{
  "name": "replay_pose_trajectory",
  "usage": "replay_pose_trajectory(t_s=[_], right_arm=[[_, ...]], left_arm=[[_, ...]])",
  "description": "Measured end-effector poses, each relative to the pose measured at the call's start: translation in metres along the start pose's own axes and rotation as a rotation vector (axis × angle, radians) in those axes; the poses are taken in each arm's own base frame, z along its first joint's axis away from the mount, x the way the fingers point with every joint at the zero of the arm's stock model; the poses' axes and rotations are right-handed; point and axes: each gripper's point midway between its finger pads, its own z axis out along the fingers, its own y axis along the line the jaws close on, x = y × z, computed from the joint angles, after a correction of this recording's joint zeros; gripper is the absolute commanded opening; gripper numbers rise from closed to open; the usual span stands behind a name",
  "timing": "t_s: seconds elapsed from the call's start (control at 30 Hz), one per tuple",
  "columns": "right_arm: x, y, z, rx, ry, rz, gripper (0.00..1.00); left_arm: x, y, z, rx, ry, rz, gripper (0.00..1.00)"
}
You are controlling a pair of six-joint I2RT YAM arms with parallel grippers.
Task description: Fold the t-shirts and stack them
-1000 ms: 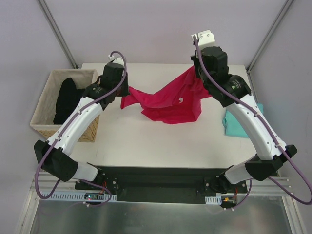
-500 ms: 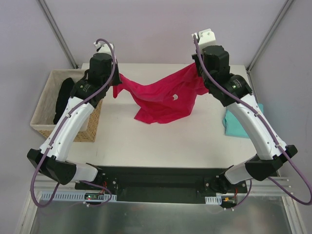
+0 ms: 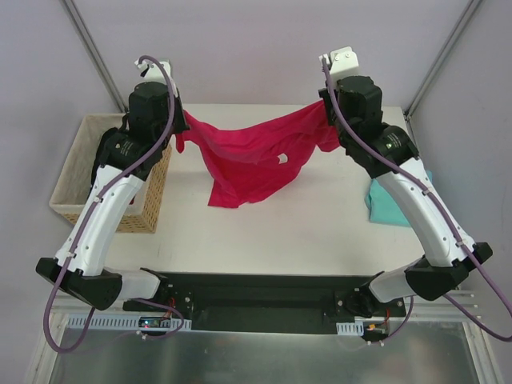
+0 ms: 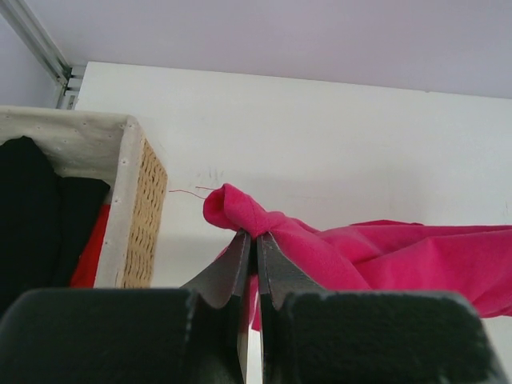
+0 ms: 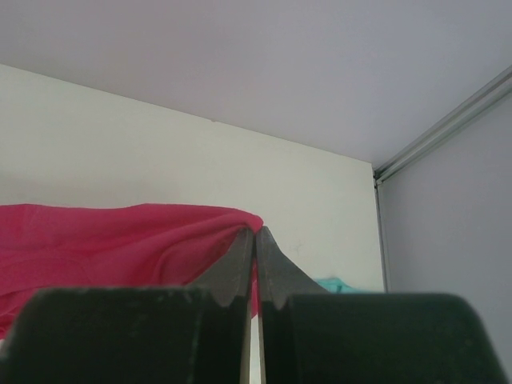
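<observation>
The magenta-pink t-shirt [image 3: 252, 156] hangs stretched between both arms above the white table [image 3: 264, 228], its lower edge sagging toward the left middle and a small white label showing. My left gripper [image 3: 181, 128] is shut on one bunched end [image 4: 240, 210], by the basket. My right gripper [image 3: 324, 112] is shut on the other end [image 5: 144, 240], at the back right. The teal t-shirt [image 3: 392, 204] lies folded at the table's right edge, partly behind the right arm, and peeks in as a teal t-shirt sliver [image 5: 332, 284] in the right wrist view.
A wicker basket [image 3: 76, 172] stands left of the table with a black garment [image 4: 32, 224] and something red inside. Grey walls with metal frame posts [image 3: 92, 52] enclose the back and sides.
The left gripper has risen and moved left and back, pulling the pink shirt off the table and spreading it wider between the grippers.
</observation>
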Motion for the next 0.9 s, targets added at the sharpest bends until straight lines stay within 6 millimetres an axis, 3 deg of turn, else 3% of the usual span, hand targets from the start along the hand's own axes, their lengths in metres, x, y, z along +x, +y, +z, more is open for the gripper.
replay_pose_trajectory(t_s=[0.3,0.67,0.9], right_arm=[[-0.003,-0.01,-0.01,0.019,-0.019,0.015,0.01],[0.021,-0.004,-0.006,0.016,0.017,-0.012,0.01],[0.0,-0.013,-0.011,0.029,-0.062,-0.027,0.01]], left_arm=[[-0.013,0.004,-0.009,-0.008,-0.032,-0.005,0.0],[-0.031,0.013,-0.022,-0.035,-0.078,0.048,0.0],[-0.037,0.015,-0.025,-0.039,-0.09,0.067,0.0]])
